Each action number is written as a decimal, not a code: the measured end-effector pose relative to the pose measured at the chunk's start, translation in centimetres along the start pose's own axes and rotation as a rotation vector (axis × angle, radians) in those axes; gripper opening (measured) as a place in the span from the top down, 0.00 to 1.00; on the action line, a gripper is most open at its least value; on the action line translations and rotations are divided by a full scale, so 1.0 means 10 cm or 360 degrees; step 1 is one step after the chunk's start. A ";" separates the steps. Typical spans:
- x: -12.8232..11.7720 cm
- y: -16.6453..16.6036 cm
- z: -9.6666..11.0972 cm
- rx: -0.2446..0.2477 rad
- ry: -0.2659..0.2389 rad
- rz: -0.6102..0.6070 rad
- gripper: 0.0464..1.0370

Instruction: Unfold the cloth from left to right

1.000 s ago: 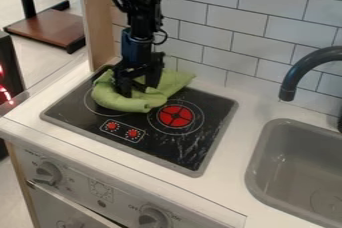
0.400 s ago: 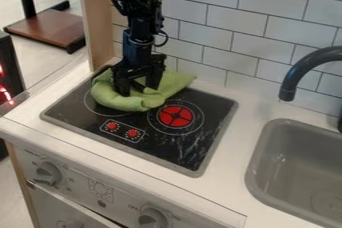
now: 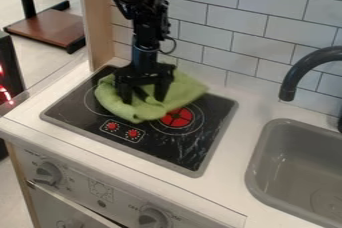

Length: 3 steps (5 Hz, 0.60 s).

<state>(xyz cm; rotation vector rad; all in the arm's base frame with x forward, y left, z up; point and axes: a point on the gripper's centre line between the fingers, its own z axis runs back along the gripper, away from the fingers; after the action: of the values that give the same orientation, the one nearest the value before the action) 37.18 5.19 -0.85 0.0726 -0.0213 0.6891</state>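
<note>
The green cloth (image 3: pixel 182 90) lies bunched over the back left of the black stove top, its right corner spread toward the tiled wall and its front edge touching the red burner ring. Over the cloth's left half hangs the black gripper (image 3: pixel 143 99), pointing down. Its two fingers stand apart, open, with their tips at the cloth and some cloth showing between them. Whether the tips press into the fabric cannot be told.
The stove top (image 3: pixel 175 147) has a red burner (image 3: pixel 177 117) and two small red markings near its front. To the right, a grey sink (image 3: pixel 262 158) sits under a dark faucet (image 3: pixel 288 88). A wooden post (image 3: pixel 98 19) stands behind the left side, and tiled wall runs along the back.
The gripper has moved slightly right and its fingers stand wider apart. The cloth has shifted right and toward the front, covering part of the red burner, and its shape has changed.
</note>
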 end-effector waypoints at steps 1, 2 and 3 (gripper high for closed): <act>-0.22 0.00 0.02 -0.0019 0.0029 -0.0226 0.04; -0.45 0.01 0.02 0.0007 0.0072 -0.0581 0.04; -0.57 0.06 0.02 0.0009 0.0042 -0.0823 0.04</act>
<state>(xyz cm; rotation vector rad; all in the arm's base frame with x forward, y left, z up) 32.41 1.99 -0.91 0.0708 0.0244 0.1729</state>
